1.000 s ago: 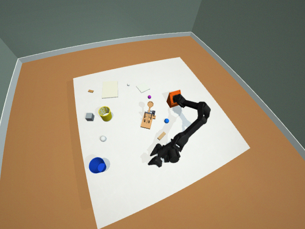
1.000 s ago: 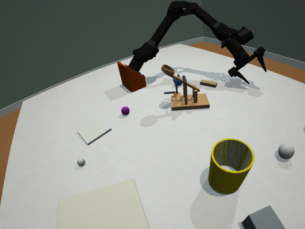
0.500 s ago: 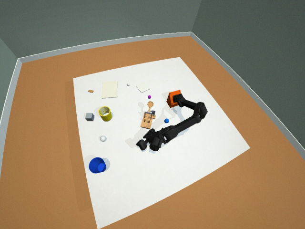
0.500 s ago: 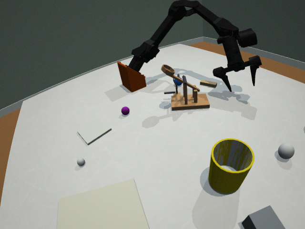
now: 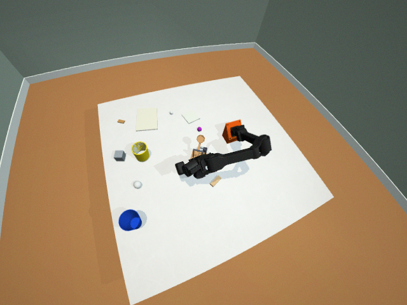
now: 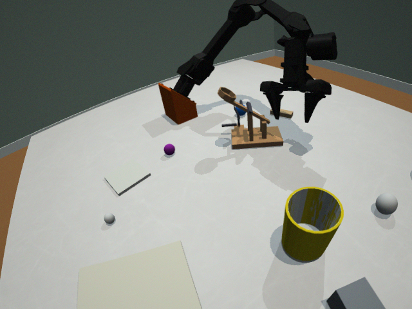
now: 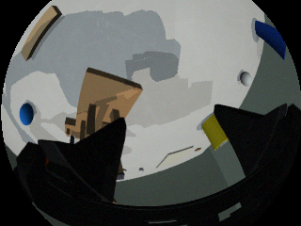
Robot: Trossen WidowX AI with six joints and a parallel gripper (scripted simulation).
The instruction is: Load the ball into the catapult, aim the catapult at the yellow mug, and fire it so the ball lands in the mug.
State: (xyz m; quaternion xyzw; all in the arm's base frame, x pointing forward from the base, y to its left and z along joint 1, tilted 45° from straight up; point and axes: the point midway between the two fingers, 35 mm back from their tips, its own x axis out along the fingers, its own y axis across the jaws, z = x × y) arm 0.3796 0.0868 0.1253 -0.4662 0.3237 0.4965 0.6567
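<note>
- wooden catapult [image 5: 199, 154] [image 6: 257, 143] [image 7: 105, 91] stands on the white table [image 5: 210, 236] [image 6: 212, 212] [image 7: 198, 28], its cup raised
- gripper [image 6: 292, 120] [image 7: 172, 115] points down above the table, fingers apart, nothing between them
- blue ball [image 6: 240, 109] [image 7: 26, 114] lies on the table beside the catapult
- yellow mug [image 5: 142, 154] [image 6: 308, 243] [image 7: 214, 132] stands upright

catapult [image 5: 198, 153] [image 6: 257, 141] [image 7: 103, 96] blocks below the pincer [image 5: 184, 168] [image 6: 291, 120] [image 7: 172, 115] — open passage between catapult and yellow mug [image 5: 142, 154] [image 6: 308, 243] [image 7: 214, 133]
</note>
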